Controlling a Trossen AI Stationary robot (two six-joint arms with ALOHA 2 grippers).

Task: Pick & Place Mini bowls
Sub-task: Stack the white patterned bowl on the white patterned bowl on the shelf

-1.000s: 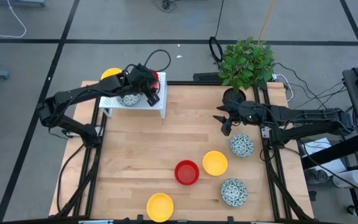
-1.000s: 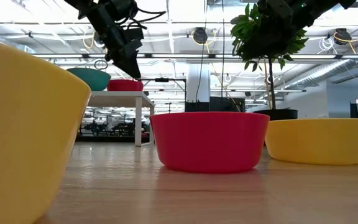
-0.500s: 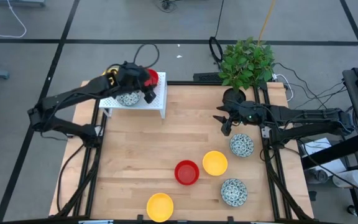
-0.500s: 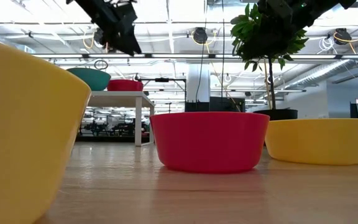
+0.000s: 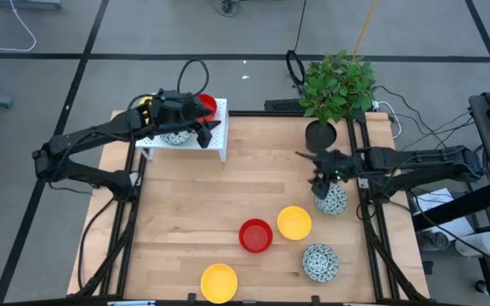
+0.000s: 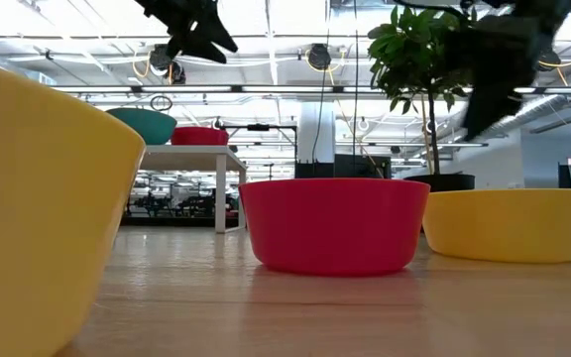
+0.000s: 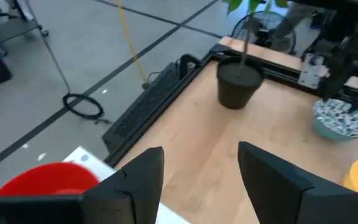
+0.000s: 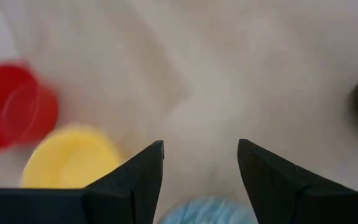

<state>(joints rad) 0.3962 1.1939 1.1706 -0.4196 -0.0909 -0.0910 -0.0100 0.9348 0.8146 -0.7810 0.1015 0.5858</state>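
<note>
Five mini bowls sit on the wooden table: a red one (image 5: 255, 235), two yellow ones (image 5: 293, 222) (image 5: 219, 282) and two speckled ones (image 5: 331, 200) (image 5: 320, 261). A red bowl (image 5: 208, 105), a yellow bowl (image 5: 147, 101) and a speckled bowl (image 5: 175, 135) rest on the white shelf (image 5: 215, 140) at the far left corner. My left gripper (image 5: 211, 126) is open above that shelf, with the red bowl (image 7: 42, 177) just beside it. My right gripper (image 5: 321, 183) is open over the far edge of the speckled bowl (image 8: 207, 211) near the table's right side.
A black plant pot (image 5: 320, 133) with a leafy plant (image 5: 339, 83) stands at the table's far right, just beyond my right gripper. In the low view the red bowl (image 6: 333, 223) and yellow bowls (image 6: 509, 223) (image 6: 38, 198) fill the foreground. Bare wood lies across the table's left and middle.
My left gripper has risen from the shelf's bowls and turned toward the table's right. My right gripper has moved toward the near edge and down, from beside the plant pot to over the speckled bowl. No bowl has moved.
</note>
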